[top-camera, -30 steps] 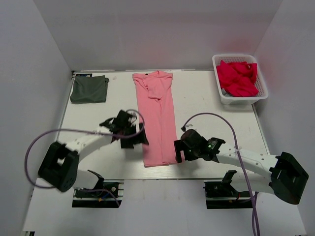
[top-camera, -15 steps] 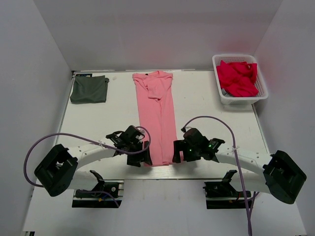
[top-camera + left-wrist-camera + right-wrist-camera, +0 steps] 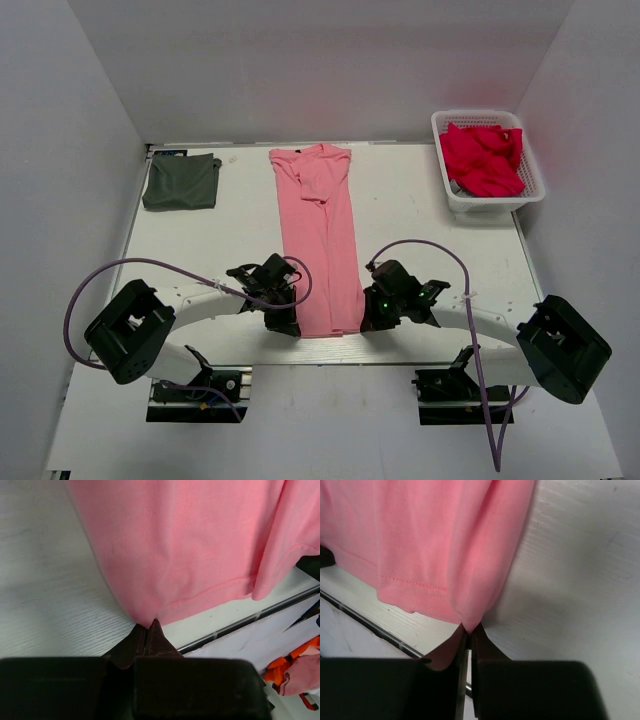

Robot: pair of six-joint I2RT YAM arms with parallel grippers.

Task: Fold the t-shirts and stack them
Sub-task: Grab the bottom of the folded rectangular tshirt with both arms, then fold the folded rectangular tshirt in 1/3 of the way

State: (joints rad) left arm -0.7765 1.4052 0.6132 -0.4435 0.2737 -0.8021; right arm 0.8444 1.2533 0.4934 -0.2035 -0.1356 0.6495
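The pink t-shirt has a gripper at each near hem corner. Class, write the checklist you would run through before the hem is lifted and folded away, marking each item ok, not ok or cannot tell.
1. The left gripper is shut on the near-left corner of the pink t-shirt: ok.
2. The right gripper is shut on the near-right corner: ok.
3. Every cloth layer is caught in each pinch: cannot tell.
4. The shirt lies as a flat narrow strip, sleeves folded in: ok.
5. Nothing lies on its far half: ok.
6. The dark grey t-shirt is folded and apart from it, at the far left: ok.
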